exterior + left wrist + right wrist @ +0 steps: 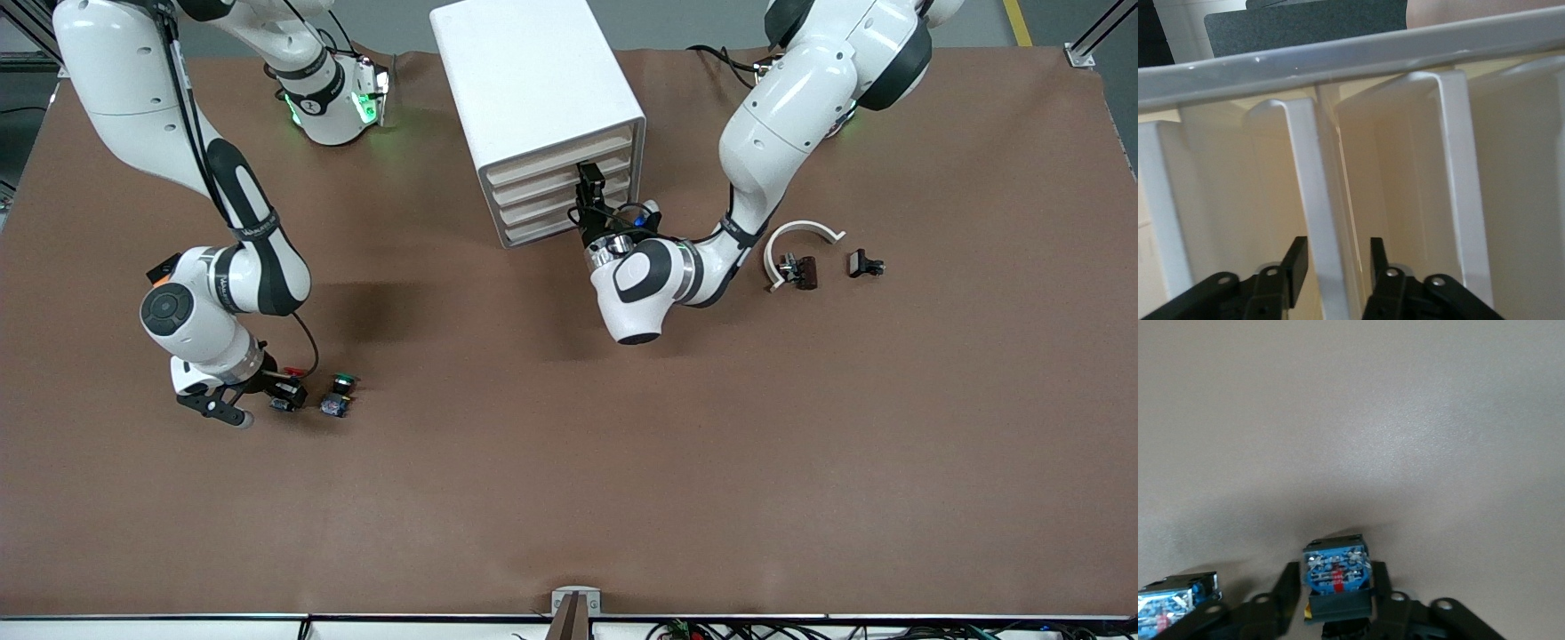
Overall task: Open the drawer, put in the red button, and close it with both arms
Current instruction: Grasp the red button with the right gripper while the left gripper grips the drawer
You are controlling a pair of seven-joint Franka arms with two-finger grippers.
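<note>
Lighting: even, overhead; soft arm shadows on desk point(569, 498). Green glow upper left, front view. Left wrist view: warm cast, blurred close-up. Right wrist view: hazy.

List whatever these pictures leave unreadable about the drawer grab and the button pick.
- Cap of the red button: the right wrist view shows only its blue base at the right gripper; the base hides the cap.
- Which drawer front the left gripper straddles: in the front view the gripper covers it.
- The dark parts toward the left arm's end: front view, too small to identify.
</note>
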